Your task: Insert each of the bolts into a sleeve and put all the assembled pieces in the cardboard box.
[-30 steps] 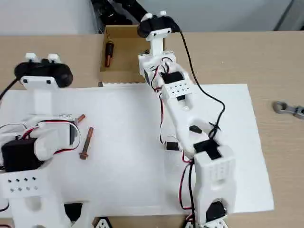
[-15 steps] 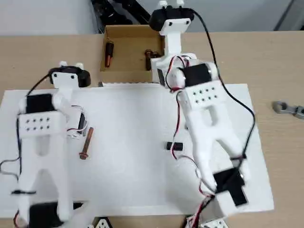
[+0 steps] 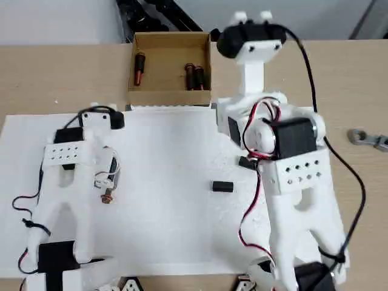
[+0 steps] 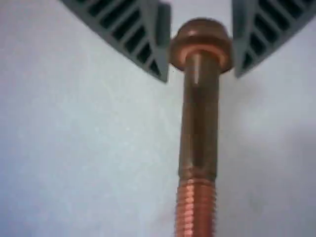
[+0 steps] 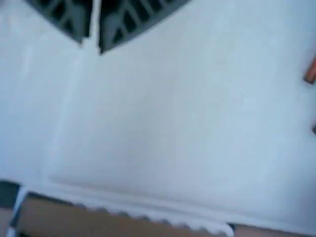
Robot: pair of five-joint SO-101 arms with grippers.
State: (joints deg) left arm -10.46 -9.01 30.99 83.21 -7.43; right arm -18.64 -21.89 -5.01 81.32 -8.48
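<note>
Copper-coloured bolt (image 4: pixel 199 123) lying flat on a white sheet (image 4: pixel 74 148), seen close up from the left wrist. Its round head sits between the two grey fingers of the left pincer (image 4: pixel 200 69). The fingers are spread, with a sliver of white showing on each side of the head, so nothing is pinched yet. The bolt's long axis runs straight away from the pincer, threaded end farthest off, and the fingers straddle it crosswise at the head.

From above, the left arm hangs over the left part of the sheet and covers most of the bolt (image 3: pixel 108 194); just the head end shows beneath the wiring. A short black sleeve (image 3: pixel 222 186) lies on its side near the middle of the sheet, well apart from the bolt and closer to the right arm. The cardboard box (image 3: pixel 171 37) stands on the wooden surface (image 3: pixel 60 73) just beyond the sheet's far edge. It holds what appear to be three assembled pieces: one alone (image 3: pixel 139 68) and two side by side (image 3: pixel 194 76).

The right pincer (image 5: pixel 93 42) has its fingers pressed nearly together and holds nothing, over bare sheet near its edge.

The left arm is plainly the nearer one to the bolt — the coming move likely depends on closing squarely across the head.
</note>
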